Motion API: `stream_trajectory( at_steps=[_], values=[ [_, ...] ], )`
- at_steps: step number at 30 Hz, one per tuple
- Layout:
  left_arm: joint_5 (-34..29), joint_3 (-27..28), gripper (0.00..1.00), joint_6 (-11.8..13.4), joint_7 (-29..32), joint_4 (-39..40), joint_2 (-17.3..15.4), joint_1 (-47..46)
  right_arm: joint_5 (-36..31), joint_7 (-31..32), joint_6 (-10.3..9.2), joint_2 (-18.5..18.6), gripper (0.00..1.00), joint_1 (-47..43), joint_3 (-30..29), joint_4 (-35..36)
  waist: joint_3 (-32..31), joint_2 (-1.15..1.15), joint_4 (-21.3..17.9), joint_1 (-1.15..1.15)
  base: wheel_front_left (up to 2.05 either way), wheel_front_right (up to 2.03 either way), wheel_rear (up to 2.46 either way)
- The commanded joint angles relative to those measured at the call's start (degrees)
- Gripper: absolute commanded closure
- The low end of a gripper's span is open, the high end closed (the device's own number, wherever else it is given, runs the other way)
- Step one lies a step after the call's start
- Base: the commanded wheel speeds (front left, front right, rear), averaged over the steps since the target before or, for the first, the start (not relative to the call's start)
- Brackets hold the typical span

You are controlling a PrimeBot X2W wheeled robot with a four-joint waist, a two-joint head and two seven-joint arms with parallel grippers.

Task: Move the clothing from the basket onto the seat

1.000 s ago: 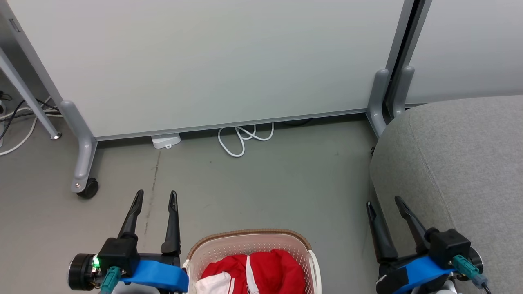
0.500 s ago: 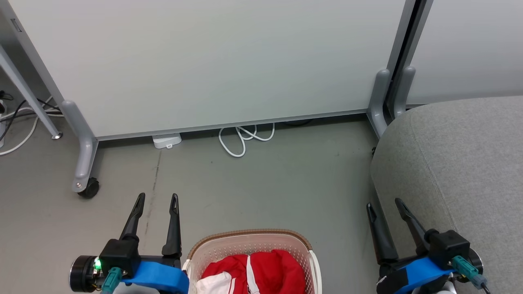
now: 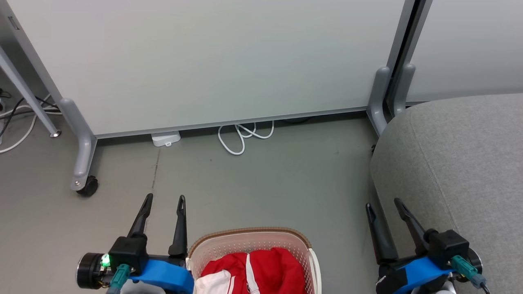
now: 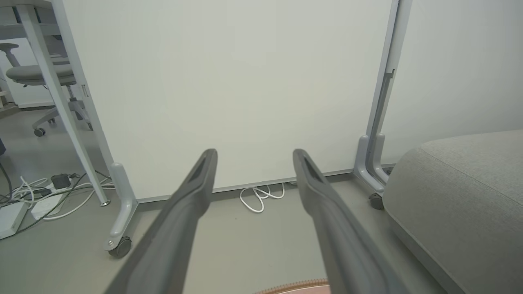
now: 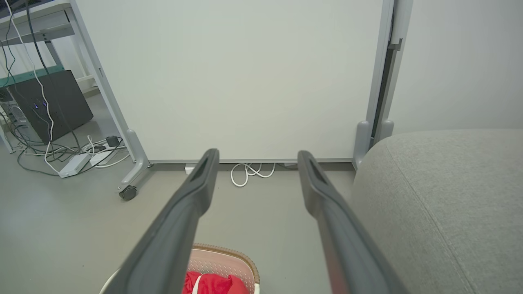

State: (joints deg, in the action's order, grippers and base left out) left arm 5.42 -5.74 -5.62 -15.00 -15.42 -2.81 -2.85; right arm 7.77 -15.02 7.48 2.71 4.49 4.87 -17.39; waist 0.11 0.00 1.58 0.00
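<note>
The cream basket (image 3: 249, 241) with a brown rim stands on the floor at the bottom centre of the head view, holding the red and white clothing (image 3: 249, 271). Just left of the basket, my left gripper (image 3: 164, 199) is open and empty, fingers pointing away from me. My right gripper (image 3: 383, 204) is open and empty too, between the basket and the light grey seat (image 3: 461, 163) on the right. In the right wrist view the basket (image 5: 245, 261) and the clothing (image 5: 212, 283) are at the bottom left, and the seat (image 5: 441, 196) is to the right of the open right gripper (image 5: 256, 154). The left wrist view has the left gripper (image 4: 253, 153) open, with the basket rim (image 4: 294, 286) at the bottom edge.
A white partition panel (image 3: 204, 61) on grey wheeled feet (image 3: 83, 183) stands ahead. A coiled white cable (image 3: 241, 136) and a small white box (image 3: 165, 139) lie at its base. More cables and a power strip (image 5: 75, 163) lie at the far left, near a desk leg (image 3: 24, 94).
My left gripper has moved a little to the right, closer to the basket. The right gripper, the basket and the clothing have stayed where they were.
</note>
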Motion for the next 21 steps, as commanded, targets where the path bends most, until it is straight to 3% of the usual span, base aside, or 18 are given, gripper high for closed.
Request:
stream_trajectory(
  at_steps=[1,12,21],
  values=[
    [-0.75,-0.39,0.00,-0.37,-0.28,-0.73,-0.13,-1.37,-0.25,-0.24,0.03,0.32,0.00,0.75,0.01,-0.05,0.23,0.00,-0.10,0.00,0.00,0.00,0.00],
    [-2.42,-6.33,0.00,-1.91,-0.28,-10.58,-2.96,-9.25,-1.04,-0.24,0.03,0.31,0.00,3.02,0.75,0.71,5.29,0.00,-2.44,0.00,0.00,0.00,0.00],
    [0.17,-19.84,0.00,-1.85,-0.28,-19.75,-7.84,-18.13,-1.06,-0.23,0.03,0.29,0.00,6.60,0.51,2.02,13.41,0.00,-5.41,0.00,0.00,0.00,0.00]
  ],
)
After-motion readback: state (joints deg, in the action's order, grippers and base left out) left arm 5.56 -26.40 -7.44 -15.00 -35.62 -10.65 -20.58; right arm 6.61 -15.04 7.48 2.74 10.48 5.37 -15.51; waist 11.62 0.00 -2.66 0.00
